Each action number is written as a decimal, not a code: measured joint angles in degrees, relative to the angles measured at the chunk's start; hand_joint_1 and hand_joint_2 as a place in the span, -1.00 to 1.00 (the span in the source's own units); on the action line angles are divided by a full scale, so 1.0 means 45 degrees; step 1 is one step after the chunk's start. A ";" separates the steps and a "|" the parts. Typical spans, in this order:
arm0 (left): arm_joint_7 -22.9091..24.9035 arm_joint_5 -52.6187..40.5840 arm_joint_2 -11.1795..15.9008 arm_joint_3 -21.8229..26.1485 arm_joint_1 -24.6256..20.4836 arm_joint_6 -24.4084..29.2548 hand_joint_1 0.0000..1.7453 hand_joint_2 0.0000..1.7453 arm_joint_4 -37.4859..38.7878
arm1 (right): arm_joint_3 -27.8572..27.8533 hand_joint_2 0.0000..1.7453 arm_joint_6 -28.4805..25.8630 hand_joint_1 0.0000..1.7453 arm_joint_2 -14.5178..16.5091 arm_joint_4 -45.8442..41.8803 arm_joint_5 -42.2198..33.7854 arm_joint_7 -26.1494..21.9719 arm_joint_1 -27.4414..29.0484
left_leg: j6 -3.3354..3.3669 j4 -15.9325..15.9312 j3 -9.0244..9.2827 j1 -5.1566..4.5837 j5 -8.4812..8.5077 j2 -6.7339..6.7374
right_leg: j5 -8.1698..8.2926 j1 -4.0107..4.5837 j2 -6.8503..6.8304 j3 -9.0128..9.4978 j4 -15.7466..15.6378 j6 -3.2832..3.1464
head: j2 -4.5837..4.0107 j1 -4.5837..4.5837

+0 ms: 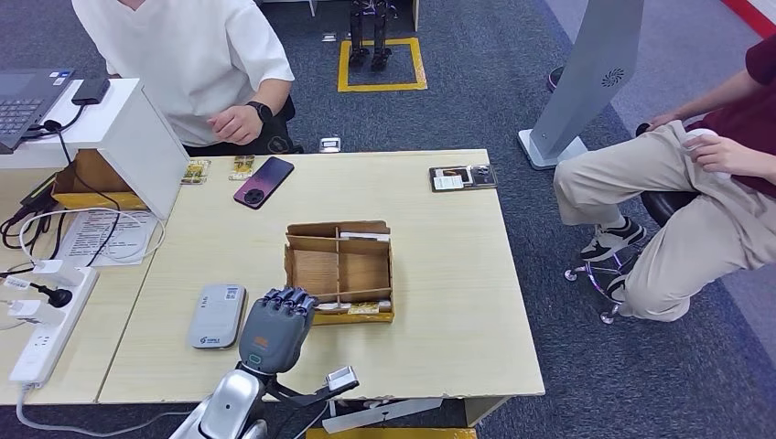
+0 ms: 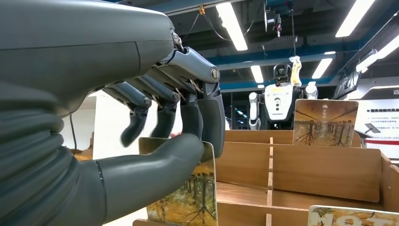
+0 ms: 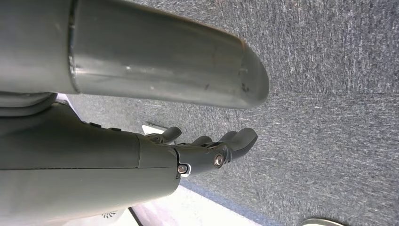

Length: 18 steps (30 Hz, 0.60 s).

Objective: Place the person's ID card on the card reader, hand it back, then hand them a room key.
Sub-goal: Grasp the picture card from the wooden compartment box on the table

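On the table are counted: one wooden divided box [image 1: 339, 265], one grey card reader [image 1: 217, 315], two phones [image 1: 264, 182], one laptop [image 1: 27, 102], one power strip [image 1: 50, 329]. Two persons [image 1: 197, 55] are seated nearby.

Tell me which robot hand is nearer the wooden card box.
Left. The left robot hand is at the wooden card box, pinching a card there; the right robot hand hangs over the carpet.

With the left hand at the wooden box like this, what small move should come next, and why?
Probably a short lift straight up. In the left wrist view the left hand pinches a picture-printed room key card between thumb and fingers, its lower part still down in the wooden box. Raising it should clear the divider before the hand carries it toward the person across the table.
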 joint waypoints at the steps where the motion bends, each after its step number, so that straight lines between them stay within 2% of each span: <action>1: 0.0000 -0.0004 0.0000 0.0000 -0.0001 0.0000 1.00 1.00 0.0000 | 0.0000 -1.00 0.0000 -1.00 0.0000 0.0000 0.0000 0.0000 0.0000 | 0.0000 0.0000 0.0000 0.0000 0.0000 0.0000 | 0.0000 0.0000 0.0000 0.0000 0.0000 0.0000 | 0.0000 0.0000; 18: -0.0261 0.0188 -0.0015 -0.0005 -0.0233 0.0121 1.00 1.00 0.1024 | 0.0000 -1.00 0.0000 -1.00 -0.0023 0.0000 -0.0002 -0.0019 -0.0005 | 0.0000 0.0000 0.0006 0.0000 0.0006 0.0001 | 0.0003 0.0000 0.0001 0.0003 0.0000 -0.0002 | 0.0000 0.0000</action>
